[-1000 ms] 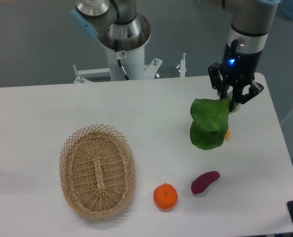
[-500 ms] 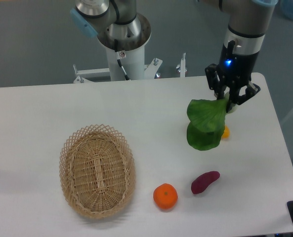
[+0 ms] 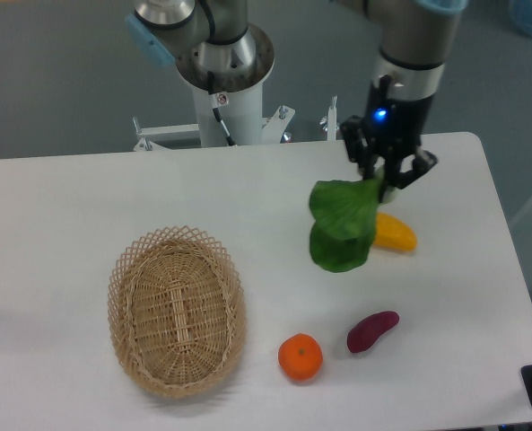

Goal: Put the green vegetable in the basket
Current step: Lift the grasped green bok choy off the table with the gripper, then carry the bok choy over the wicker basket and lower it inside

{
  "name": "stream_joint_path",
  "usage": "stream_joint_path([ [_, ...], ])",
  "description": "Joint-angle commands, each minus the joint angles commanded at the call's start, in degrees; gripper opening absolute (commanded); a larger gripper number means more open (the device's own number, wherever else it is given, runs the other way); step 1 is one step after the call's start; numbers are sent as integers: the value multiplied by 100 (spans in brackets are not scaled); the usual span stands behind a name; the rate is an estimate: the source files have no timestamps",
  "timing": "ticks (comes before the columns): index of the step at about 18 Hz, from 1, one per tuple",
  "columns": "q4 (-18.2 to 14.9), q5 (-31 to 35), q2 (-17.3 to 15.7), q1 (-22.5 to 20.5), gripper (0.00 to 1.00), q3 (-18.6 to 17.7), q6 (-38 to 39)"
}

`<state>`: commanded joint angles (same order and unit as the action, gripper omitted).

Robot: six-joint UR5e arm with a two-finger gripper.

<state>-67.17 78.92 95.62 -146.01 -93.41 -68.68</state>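
Observation:
My gripper (image 3: pixel 384 180) is shut on the stalk end of the green vegetable (image 3: pixel 341 225), whose broad dark green leaves hang below it, lifted above the table right of centre. The oval wicker basket (image 3: pixel 177 311) sits at the front left of the table, open side up, with nothing visible inside. The vegetable is well to the right of the basket and farther back.
A yellow mango (image 3: pixel 394 233) lies on the table just right of the hanging leaves. A purple sweet potato (image 3: pixel 371 330) and an orange (image 3: pixel 300 356) lie near the front edge. The robot base (image 3: pixel 222 81) stands behind the table.
The gripper has carried the green vegetable to the left, toward the table's middle. The yellow mango, mostly hidden behind the leaves before, now shows in large part.

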Motion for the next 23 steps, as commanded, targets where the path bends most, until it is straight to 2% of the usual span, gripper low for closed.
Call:
stream_joint_path([
  [4, 941, 298, 70, 748, 33, -536, 1161],
  [8, 1531, 764, 456, 1547, 33, -713, 2067],
  [12, 1593, 1099, 896, 2119, 33, -713, 2675],
  [14, 1602, 1125, 1054, 2199, 33, -766, 2763],
  [18, 1847, 1239, 1405, 2384, 34, -792, 2877],
  [23, 1971, 1486, 1608, 2639, 34, -871, 3027],
])
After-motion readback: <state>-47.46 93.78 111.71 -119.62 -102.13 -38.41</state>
